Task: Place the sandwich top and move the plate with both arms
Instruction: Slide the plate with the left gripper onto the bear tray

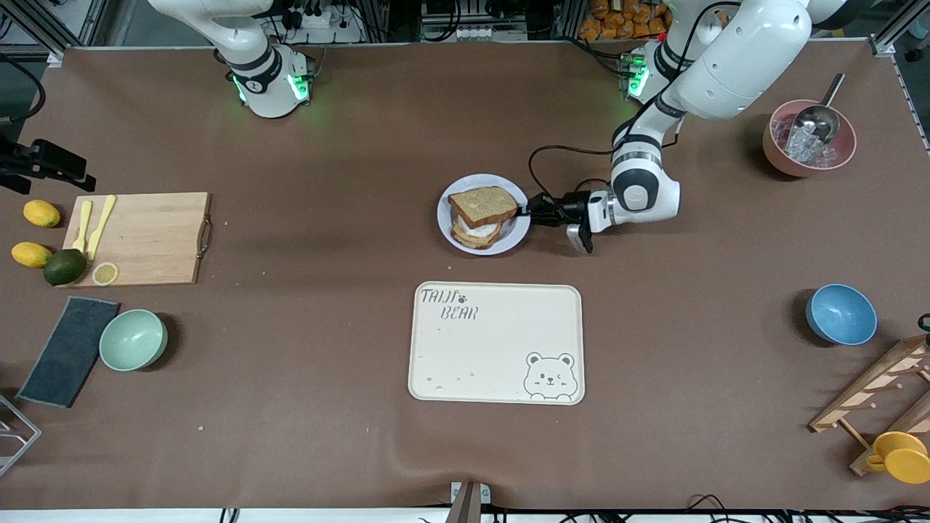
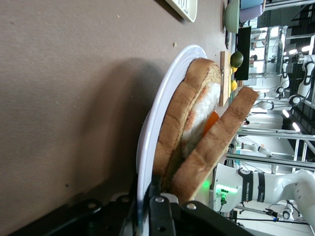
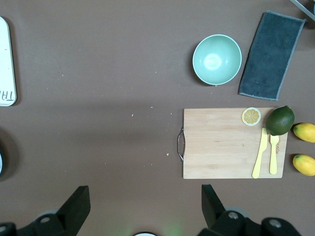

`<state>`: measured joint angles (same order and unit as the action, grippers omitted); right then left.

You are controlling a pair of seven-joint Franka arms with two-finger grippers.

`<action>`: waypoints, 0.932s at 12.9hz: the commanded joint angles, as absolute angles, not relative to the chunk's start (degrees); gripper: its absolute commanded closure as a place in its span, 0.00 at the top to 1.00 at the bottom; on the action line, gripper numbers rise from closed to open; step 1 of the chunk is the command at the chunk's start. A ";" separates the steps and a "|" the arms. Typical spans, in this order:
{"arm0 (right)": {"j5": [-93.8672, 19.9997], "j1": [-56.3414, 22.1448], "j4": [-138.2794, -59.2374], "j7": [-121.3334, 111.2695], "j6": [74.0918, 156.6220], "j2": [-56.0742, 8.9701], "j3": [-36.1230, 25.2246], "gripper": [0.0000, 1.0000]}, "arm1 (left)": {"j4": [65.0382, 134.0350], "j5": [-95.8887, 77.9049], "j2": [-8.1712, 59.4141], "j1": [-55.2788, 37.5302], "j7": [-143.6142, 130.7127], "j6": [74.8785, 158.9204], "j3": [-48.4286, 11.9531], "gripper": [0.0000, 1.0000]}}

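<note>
We see left gripper (image 1: 529,211) low, reaching sideways, jaws clamped on plate (image 1: 449,226) rim; right gripper (image 3: 142,209) waits high, jaws wide apart.

A speckled light-brown bread slice with darker crust (image 1: 482,204) tops white egg on a pale lavender-white round plate (image 1: 448,229). The cream rectangular tray (image 1: 495,342) bears a black-outlined bear.
</note>
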<state>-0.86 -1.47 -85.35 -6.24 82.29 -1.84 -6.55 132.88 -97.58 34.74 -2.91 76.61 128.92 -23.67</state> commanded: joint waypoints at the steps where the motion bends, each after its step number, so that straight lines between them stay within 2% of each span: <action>1: 0.00 -1.76 -85.69 -5.36 82.44 -1.67 -6.68 1.00 | 134.03 -100.89 34.81 -0.88 77.61 127.53 -24.26 0.00; 6: 0.00 -1.67 -85.69 -5.36 82.35 -1.67 -6.68 1.00 | 134.65 -103.45 31.13 0.97 70.77 127.97 -27.07 0.00; 12: 0.09 -1.67 -85.78 -5.36 82.35 -1.67 -6.68 1.00 | 136.06 -103.45 25.05 5.35 65.05 128.76 -26.98 0.00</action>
